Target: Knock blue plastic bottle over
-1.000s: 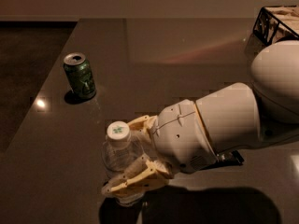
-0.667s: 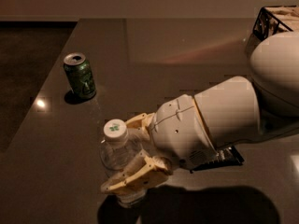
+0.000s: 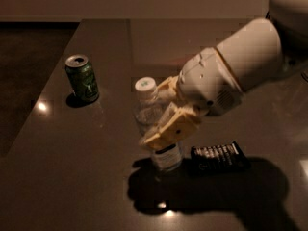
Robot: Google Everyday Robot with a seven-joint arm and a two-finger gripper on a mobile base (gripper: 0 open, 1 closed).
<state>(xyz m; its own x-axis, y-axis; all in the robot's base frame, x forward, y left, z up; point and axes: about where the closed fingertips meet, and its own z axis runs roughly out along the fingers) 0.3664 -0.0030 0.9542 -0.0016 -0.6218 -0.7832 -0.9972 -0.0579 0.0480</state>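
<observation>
Between the jaws of the gripper (image 3: 154, 117) sits the bottle (image 3: 147, 110), pinched at mid-body as far as I can judge, one finger in front and one behind; it is held just above the middle of the table (image 3: 67, 177), leaning with its white cap toward the left and its base down by the shadow.

While the jaws hold on, the bottle may only tilt and not topple; a lift would carry it instead of knocking it over; a release at too slight a lean could let it rock back upright; a hard shove could send it rolling toward the table's left edge.

A dark packet (image 3: 219, 157) lies just beside the base on the right, and could stop the bottle lying flat if it falls that way; the can (image 3: 83, 78) stands well apart to the upper left, clear of a short fall.
</observation>
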